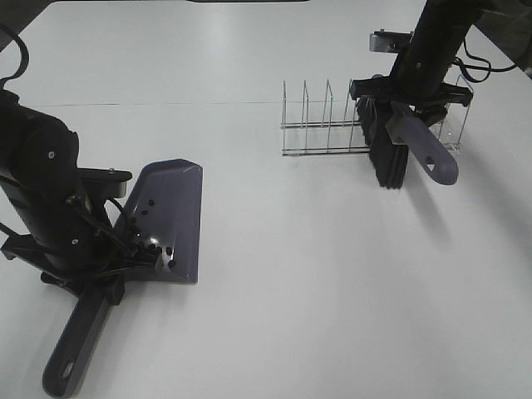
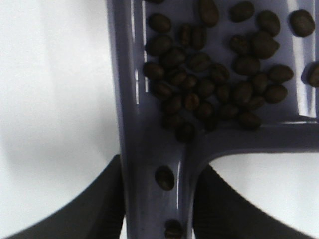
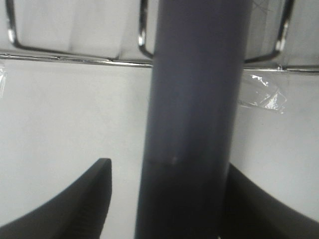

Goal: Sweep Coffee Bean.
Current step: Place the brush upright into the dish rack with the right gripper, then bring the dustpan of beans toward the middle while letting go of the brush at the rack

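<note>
Bright, even overhead light washes out the white table [image 1: 274, 274]; soft shadows fall toward five o'clock. Glare streaks the dustpan [image 2: 134, 99]. Both wrist views are soft, the brush handle [image 3: 194, 119] blurred.

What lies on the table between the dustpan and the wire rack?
Nothing: in the exterior high view only bare white table separates the dustpan from the wire rack.

Your left arm sits low at the near left of the scene, and its left gripper [image 2: 157, 199] has the jaws clamped tight on a handle. Your right arm reaches down at the far right, where the right gripper [image 3: 164, 199] has a gap showing beside the handle between its jaws.
</note>
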Robot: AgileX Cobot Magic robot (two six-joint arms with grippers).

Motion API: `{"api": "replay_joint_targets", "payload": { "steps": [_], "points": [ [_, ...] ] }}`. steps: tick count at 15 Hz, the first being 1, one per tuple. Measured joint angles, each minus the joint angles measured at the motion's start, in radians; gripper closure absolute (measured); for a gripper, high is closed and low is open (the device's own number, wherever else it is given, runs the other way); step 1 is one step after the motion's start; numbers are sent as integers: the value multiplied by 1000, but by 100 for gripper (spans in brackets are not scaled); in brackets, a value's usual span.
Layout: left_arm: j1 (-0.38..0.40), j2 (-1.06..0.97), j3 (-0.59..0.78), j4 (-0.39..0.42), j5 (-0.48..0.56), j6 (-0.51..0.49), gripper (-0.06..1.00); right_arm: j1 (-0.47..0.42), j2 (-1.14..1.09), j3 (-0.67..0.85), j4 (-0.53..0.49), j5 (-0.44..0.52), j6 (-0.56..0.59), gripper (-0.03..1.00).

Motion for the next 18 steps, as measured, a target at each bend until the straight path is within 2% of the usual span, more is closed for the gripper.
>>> {"api": "replay_joint_targets", "payload": {
  "steps": [5,10,18],
  "points": [
    [0,0,0,0,0,0,62,0,-122,-10,-24,-2,0,43],
    [10,1,-3,-8,-5,0,62,0,-238,-10,-7,-1,0,43],
    [41,49,-117,0,20,0,62,0,-326,-10,53,0,0,43]
  ]
}}
